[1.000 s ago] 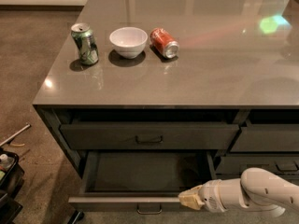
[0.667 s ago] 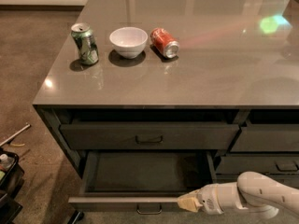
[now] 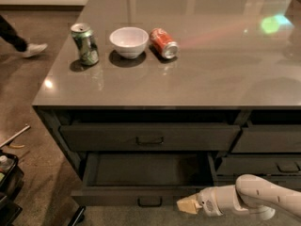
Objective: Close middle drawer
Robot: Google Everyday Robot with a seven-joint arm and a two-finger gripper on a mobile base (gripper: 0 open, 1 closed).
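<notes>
Under the closed upper drawer (image 3: 108, 138) of the cabinet, pulled well out toward the camera: middle drawer (image 3: 141, 171), wide, dark grey, box interior exposed and dark. At centre of its flat front, small dark loop handle (image 3: 149, 201). Just right of that handle, level with the drawer front and close against it: gripper (image 3: 188, 205), tan tip pointing left, carried on a white arm (image 3: 254, 199) entering from the lower right corner. Contact between tip and drawer front: cannot tell. Degree of opening of the gripper: shut; hold on any item: cannot tell. On the upper drawer front, a matching loop handle (image 3: 149, 140), directly above the lower one. To the right of both wide drawers, a second column of narrower drawer fronts (image 3: 265, 140), shut. Above all drawers, grey glossy counter top (image 3: 188, 79). Near its far left corner, in a row from left to right: green can (image 3: 85, 44), upright; white bowl (image 3: 129, 42), just beside it; red can (image 3: 164, 43), lying on its side, close to the bowl. On the brown floor at upper left, a person's white shoe (image 3: 34, 49). At lower left edge, part of a black cart (image 3: 7, 182).
</notes>
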